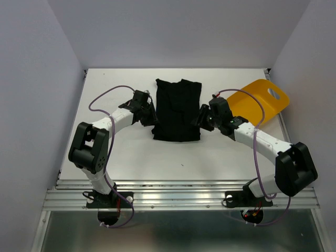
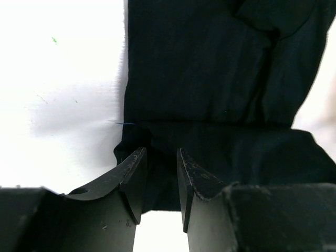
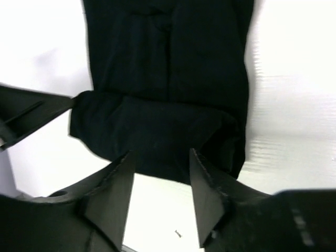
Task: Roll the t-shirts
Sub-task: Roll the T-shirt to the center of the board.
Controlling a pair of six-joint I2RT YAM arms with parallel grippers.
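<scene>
Left gripper: jaws apart, nothing between them. It sits at the 8 o'clock corner of the t-shirt, fingertips right at the cloth's near edge. Right gripper: jaws likewise apart and empty, at the shirt's 4 o'clock side, with bare table showing through the gap.

The t-shirt lies at table centre, folded into a long strip running from 6 to 12 o'clock. Its near end is turned over once into a low band. The band looks slack and bulges slightly past the strip at the left corner.

Judgement on the step: the roll is barely begun. To do it well, both grippers should take the band at matching points on its two ends, pinch the full thickness, and carry it toward 12 o'clock together — uneven travel would likely cone the roll. The turn needs to stay tight, since soft cotton probably springs open if let go loosely.

Yellow tub sits at 2 o'clock, apart from the shirt.

No brand, label or writing is legible on the shirt, tub or arms.
</scene>
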